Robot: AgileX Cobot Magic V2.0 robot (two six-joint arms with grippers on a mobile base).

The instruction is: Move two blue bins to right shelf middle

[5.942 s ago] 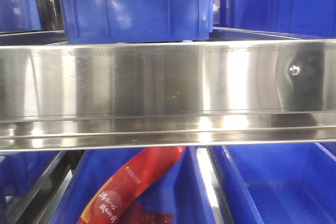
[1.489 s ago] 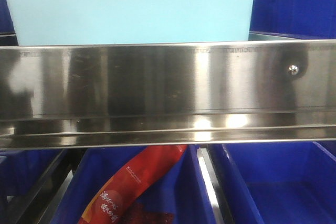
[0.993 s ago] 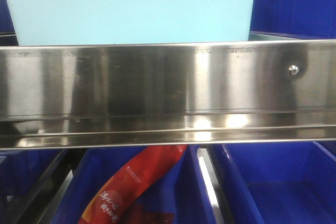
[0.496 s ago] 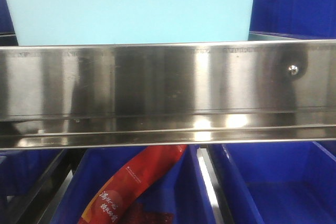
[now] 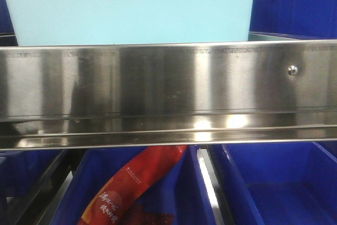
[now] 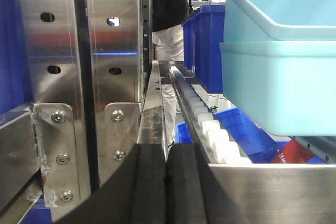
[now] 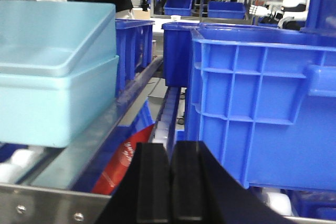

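Resting pressed together, the left pincer sits left of the light-blue bins; the right pincer, likewise, sits to their right.

A steel rail runs across the whole front view, blocking the shelf edge. Above it a pale bin fills most of the width, with a blue bin close on its right; only an open gap between steel rails separates them. Left of the pale bin, a steel post closes that side, leaving a strip of rollers between.
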